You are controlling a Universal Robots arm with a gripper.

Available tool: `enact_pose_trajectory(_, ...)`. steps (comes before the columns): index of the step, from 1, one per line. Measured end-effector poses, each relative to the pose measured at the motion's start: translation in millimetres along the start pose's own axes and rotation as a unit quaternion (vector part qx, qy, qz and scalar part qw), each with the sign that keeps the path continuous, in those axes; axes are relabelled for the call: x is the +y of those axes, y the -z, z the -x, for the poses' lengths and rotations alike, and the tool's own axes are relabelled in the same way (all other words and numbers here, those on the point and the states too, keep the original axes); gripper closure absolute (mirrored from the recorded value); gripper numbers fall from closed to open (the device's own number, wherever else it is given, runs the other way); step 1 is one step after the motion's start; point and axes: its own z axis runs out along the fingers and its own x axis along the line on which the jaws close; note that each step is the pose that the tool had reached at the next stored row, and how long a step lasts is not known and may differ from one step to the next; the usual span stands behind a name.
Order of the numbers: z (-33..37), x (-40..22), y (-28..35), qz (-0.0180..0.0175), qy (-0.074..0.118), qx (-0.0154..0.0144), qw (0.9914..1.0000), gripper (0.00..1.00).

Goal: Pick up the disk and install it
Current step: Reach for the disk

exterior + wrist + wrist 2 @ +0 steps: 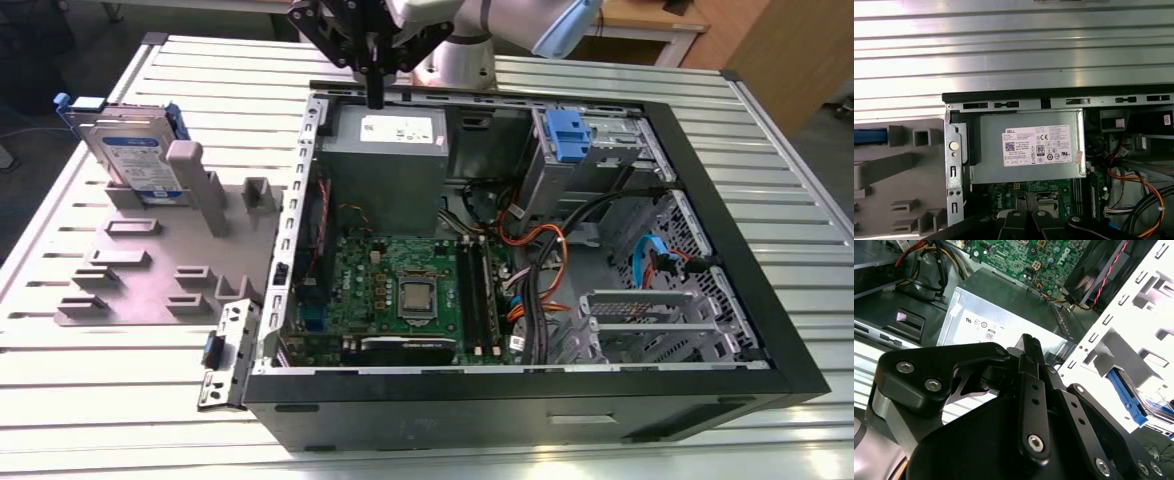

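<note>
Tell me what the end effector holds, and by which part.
Nothing. The end effector hangs empty above the power-supply box; the disk stands apart in the grey fixture.

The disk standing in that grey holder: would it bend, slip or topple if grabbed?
Probably rigid: the disk looks like a flat metal slab. Its smooth faces may be slippery. Standing on edge in the grey holder, it could tip if nudged sideways.

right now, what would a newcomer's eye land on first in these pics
The open computer case fills the middle of the table, its green motherboard bare inside. The black gripper hangs shut by the grey power-supply box. At the exterior view's left, the disk stands upright in a grey holder.
</note>
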Motion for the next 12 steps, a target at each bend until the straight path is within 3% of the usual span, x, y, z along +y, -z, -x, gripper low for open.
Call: enact_pose_trajectory(12, -5.6, -0.4, 0.1, 0.0, 0.0, 0.0, 1.0, 0.89)
